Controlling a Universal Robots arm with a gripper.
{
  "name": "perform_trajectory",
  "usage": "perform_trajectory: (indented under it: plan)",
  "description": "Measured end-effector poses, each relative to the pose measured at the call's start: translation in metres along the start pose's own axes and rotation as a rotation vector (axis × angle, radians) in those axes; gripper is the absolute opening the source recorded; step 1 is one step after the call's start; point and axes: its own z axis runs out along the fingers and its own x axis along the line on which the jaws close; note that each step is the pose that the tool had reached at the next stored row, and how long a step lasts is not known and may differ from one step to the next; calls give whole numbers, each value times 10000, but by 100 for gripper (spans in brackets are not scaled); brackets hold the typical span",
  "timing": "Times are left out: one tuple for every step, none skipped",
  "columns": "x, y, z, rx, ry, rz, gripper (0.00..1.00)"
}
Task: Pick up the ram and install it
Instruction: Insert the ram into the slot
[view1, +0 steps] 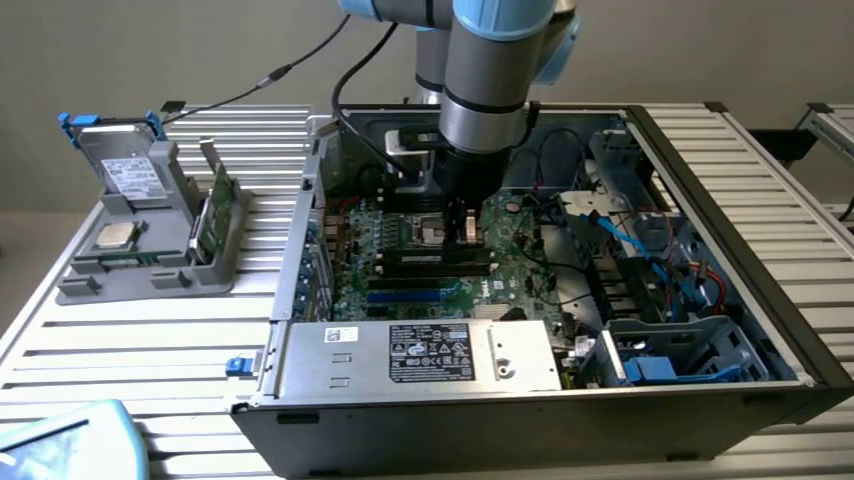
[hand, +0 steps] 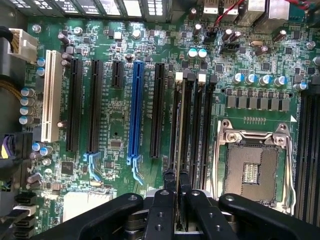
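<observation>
The arm is seen reaching down into an open computer case (view1: 787, 330) that lies on a slatted metal table (view1: 134, 340). The gripper (view1: 466, 232) is held low over the green mainboard (view1: 400, 235), near the middle of the case. In the wrist view the gripper (hand: 176, 172) is shown with its two black fingers (hand: 167, 192) drawn almost together, and only a narrow gap is left between them. In this gap the ram (hand: 179, 125) is clamped. It is seen on its thin edge, as a long pale strip that runs away from the fingertips. The strip is lined up along the memory slot (hand: 186, 125) whose white latch (hand: 179, 76) is seen at the far end, just beside the open processor socket (hand: 252, 167). Whether the ram is already pressed down fully into the slot cannot be told. More black slots and one blue slot (hand: 135, 110) are placed on the other side of the ram.

At the exterior view's left, well apart from the case, a grey holder (view1: 147, 275) is set on the table. A boxy drive (view1: 134, 172) with a white label is stood in it, a square silver chip (view1: 118, 237) is laid in front of the drive, and another green board (view1: 218, 210) is stood on its edge beside them. A grey power supply (view1: 414, 355) with a black label is fitted at the near side of the case.
</observation>
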Motion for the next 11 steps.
perform_trajectory:
  plan:
    - [-1,0,5,1,-2,1,14]
    - [-2,-1,10,1,-3,1,14]
    - [-1,-1,12,1,-1,3,14]
    - [-1,-1,13,0,1,3,14]
    - [-1,-1,15,0,1,3,14]
    - [-2,-1,18,1,-2,3,14]
    - [-2,-2,22,1,1,3,14]
    - [-3,-2,27,1,4,4,14]
    - [-3,-2,32,1,9,5,14]
    - [-3,-2,35,0,12,5,14]
    - [-3,-2,37,-1,15,5,14]
